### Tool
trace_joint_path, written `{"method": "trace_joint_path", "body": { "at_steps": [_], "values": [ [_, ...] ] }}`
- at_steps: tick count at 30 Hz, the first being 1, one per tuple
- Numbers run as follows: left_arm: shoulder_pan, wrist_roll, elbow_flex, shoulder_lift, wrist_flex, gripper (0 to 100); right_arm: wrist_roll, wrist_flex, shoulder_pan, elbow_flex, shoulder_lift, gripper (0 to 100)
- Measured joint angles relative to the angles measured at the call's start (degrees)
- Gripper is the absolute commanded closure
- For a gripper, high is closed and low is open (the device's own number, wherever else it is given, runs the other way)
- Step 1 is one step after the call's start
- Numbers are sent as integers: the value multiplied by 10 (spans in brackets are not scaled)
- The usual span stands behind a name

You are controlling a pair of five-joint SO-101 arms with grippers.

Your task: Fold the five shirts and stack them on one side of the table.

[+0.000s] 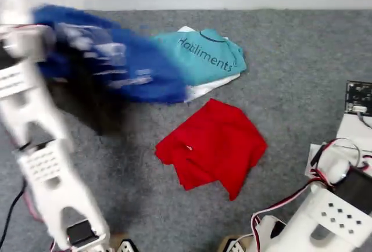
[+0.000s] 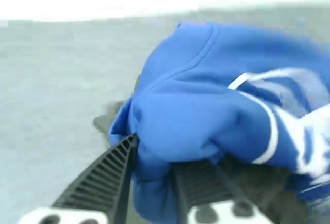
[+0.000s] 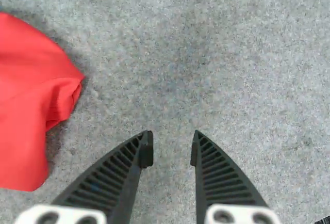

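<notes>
My left tool (image 2: 154,158) is clamped tight on a fold of the blue fabric shirt with white stripes (image 2: 221,110). The cloth is bunched between its two black ribbed fingers (image 2: 103,177) and spills over them. From above, I see that shirt held at the far left of the grey felt-covered bench (image 1: 302,49), with a dark olive shirt hanging just near of it and my white left arm (image 1: 40,147) rising along the left edge. The blue shirt's right end overlaps the teal fabric shirt with dark lettering (image 1: 203,54). That one lies crumpled at the far middle, on top of a white shirt (image 1: 212,87) that peeks out along its near edge. The red fabric shirt (image 1: 212,144) lies loosely rumpled in the middle of the bench, near of the teal one and apart from it. My right tool (image 3: 169,149) hangs over bare felt, its fingers a little apart with nothing between them and the red shirt's edge close beside it. My right arm (image 1: 331,211) sits at the near right corner, and a small dark circuit board (image 1: 358,97) lies at the right edge
</notes>
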Motion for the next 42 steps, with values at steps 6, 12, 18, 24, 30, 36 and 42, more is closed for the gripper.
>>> {"method": "trace_joint_path", "body": {
  "at_steps": [6, 12, 18, 24, 30, 36, 42],
  "values": [
    [-157, 0, 0, -110, 0, 988, 0, 0, 0, 0, 0, 872],
    [-193, 0, 0, -133, 0, 987, 0, 0, 0, 0, 0, 872],
    [-187, 1, 6, -133, 0, 986, 0, 0, 0, 0, 0, 872],
    [-174, 0, 89, -133, 0, 983, 0, 0, 0, 0, 0, 872],
    [-174, 0, 180, -142, 0, 763, 0, 0, 0, 0, 0, 872],
    [-174, 0, 295, -205, 0, 739, 0, 0, 0, 1, 0, 872],
    [-163, 0, 376, -308, 0, 739, 0, 0, 0, 4, 0, 872]
  ]
}}
